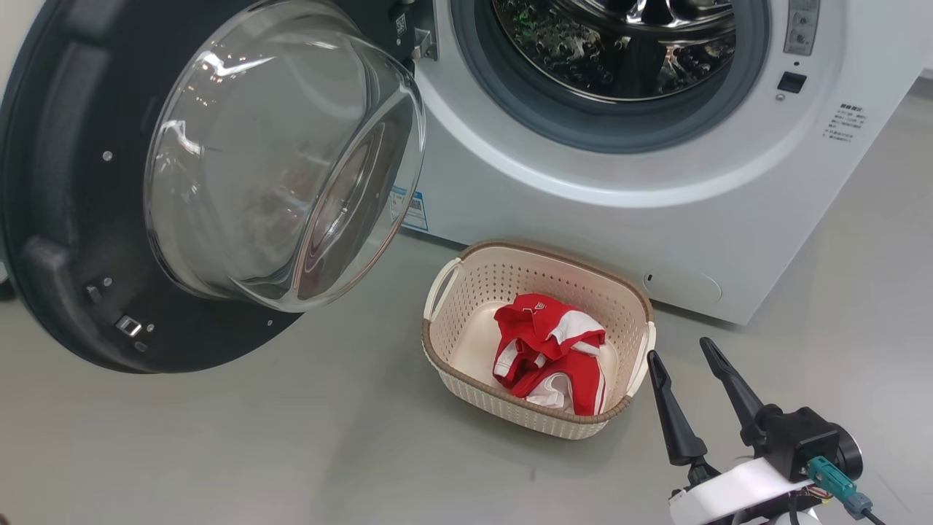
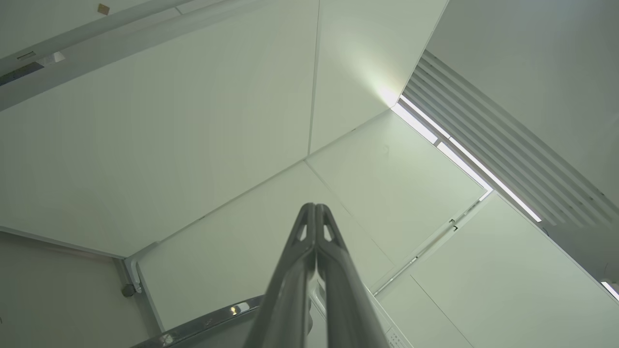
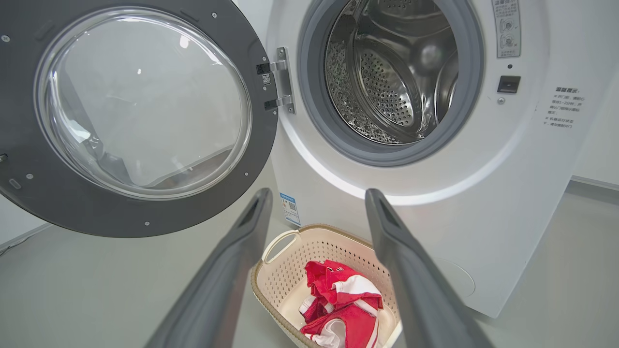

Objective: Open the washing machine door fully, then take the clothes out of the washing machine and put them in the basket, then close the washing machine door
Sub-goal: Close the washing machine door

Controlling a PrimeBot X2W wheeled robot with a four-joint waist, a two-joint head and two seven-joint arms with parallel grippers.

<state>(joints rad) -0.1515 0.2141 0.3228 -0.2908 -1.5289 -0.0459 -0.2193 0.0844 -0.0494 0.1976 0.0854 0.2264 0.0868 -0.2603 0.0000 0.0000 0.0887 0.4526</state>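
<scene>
Your door (image 1: 73,219) stands swung wide to the left of the washer (image 1: 583,211), with its glass bowl bulging out over the floor (image 1: 219,452). Count the first step as done.

The clothes (image 1: 550,354) lie as a red-and-white bundle inside the basket (image 1: 510,415), toward its right half. The basket stands on the floor just in front of the washer, below the round opening. The drum (image 1: 619,44) is bare steel wherever you can see into it. Its near bottom is hidden behind the grey lip, so unloading looks finished but is not proven.

Your right end effector (image 1: 678,348) hovers by the basket's right end with its fingers spread wide, holding nothing. From the wrist view it seems to be above the rim, not touching it. Your left end effector (image 2: 315,208) has its fingers pressed together on nothing. It points up at pale wall and ceiling panels, away from the work.

What is left, by my reading, is closing the door by pushing its black rim round on the hinge until it latches. The right arm sits in front of the washer, probably within the door's sweep, so you would want it clear first.
</scene>
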